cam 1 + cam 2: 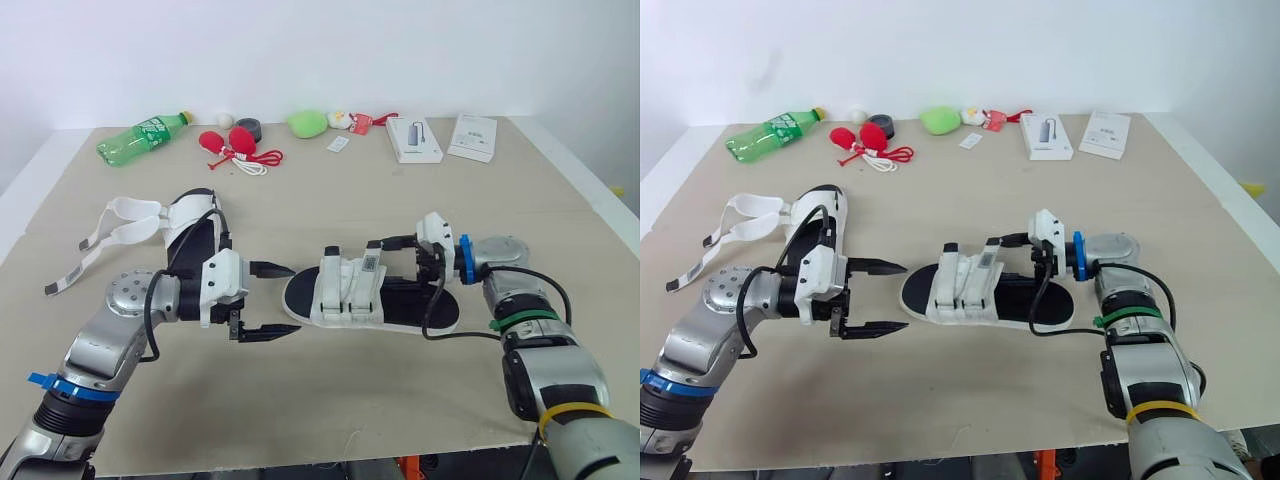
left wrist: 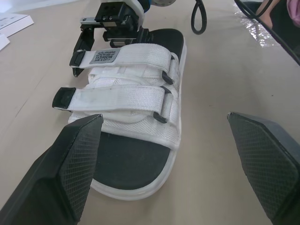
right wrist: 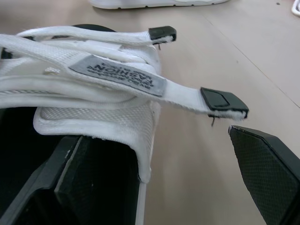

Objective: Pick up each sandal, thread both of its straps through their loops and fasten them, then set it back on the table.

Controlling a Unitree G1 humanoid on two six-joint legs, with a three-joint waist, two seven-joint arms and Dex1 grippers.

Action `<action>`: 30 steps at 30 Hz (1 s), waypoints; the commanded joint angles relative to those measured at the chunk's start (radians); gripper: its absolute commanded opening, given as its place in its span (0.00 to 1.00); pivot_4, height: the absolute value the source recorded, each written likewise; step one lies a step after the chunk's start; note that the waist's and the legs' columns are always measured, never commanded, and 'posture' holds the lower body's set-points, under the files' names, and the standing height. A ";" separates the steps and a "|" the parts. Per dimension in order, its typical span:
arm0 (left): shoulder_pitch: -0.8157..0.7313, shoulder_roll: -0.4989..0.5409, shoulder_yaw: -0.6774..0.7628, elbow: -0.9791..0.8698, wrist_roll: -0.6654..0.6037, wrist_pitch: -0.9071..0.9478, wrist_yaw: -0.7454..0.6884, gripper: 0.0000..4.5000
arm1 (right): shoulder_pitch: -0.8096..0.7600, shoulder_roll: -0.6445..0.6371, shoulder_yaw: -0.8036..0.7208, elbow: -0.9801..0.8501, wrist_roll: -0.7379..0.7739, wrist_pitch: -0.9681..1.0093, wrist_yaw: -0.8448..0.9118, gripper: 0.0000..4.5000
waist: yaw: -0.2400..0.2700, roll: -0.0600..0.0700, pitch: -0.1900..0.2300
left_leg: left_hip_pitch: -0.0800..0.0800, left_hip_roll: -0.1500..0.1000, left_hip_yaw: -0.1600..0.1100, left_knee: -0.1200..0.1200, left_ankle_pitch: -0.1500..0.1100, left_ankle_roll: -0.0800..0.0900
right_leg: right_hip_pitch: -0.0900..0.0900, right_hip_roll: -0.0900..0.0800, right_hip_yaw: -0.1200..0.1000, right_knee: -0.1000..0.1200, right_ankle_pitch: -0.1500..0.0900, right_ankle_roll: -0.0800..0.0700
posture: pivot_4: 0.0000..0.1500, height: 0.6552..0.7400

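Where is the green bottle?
The green bottle lies on its side near the far edge of the table, on the robot's left, just left of the red toy.

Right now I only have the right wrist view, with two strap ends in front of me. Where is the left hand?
Observer: The left hand is open at the toe end of that same sandal.
Operator: Are the straps through their loops?
Observer: Yes. The left wrist view shows both straps passed through the black loops and folded back.
Operator: And the other sandal?
Observer: The second sandal lies further back on the left of the table, its loose straps spread out unfastened.
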State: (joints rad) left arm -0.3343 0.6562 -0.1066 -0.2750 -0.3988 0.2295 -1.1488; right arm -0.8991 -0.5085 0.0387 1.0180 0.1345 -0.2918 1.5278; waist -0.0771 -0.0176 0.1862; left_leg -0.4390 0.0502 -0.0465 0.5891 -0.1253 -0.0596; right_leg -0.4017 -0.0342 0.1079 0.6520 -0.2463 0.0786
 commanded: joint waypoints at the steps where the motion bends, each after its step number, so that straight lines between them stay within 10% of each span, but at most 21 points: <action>1: 0.000 -0.005 0.001 -0.038 0.003 -0.008 0.020 1.00 | 0.004 0.015 -0.005 -0.037 0.021 0.012 0.037 0.84 | 0.000 0.000 0.000 | 0.000 0.000 0.000 0.000 0.000 0.000 | 0.000 0.000 0.000 0.000 0.000 0.000 | 1.00 1.00; 10: 0.011 -0.007 0.010 -0.054 -0.008 0.000 0.043 1.00 | 0.014 0.028 -0.006 -0.044 0.029 0.030 0.046 0.03 | 0.000 0.000 0.000 | 0.000 0.000 0.000 0.000 0.000 0.000 | 0.000 0.000 0.000 0.000 0.001 0.000 | 1.00 1.00; 21: 0.007 -0.023 -0.001 -0.036 0.006 -0.010 0.061 1.00 | 0.018 0.019 -0.071 -0.123 0.049 0.143 -0.173 0.03 | -0.001 0.000 0.000 | 0.001 0.000 0.000 0.002 0.000 0.000 | 0.000 0.000 0.000 0.000 0.002 -0.001 | 1.00 1.00; 30: -0.021 -0.073 0.007 -0.001 0.015 -0.022 0.111 1.00 | 0.069 0.094 -0.299 -0.355 0.040 0.432 -1.046 0.03 | 0.002 -0.001 0.000 | -0.002 0.000 0.000 0.003 0.001 0.000 | -0.001 0.000 0.001 0.001 0.001 -0.003 | 1.00 1.00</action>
State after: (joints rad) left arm -0.3342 0.5937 -0.1154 -0.2779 -0.3894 0.2338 -1.0552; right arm -0.8370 -0.4318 -0.2057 0.7572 0.1625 0.1036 0.6485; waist -0.0755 -0.0183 0.1861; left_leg -0.4408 0.0506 -0.0471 0.5919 -0.1245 -0.0599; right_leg -0.4026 -0.0338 0.1082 0.6528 -0.2444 0.0781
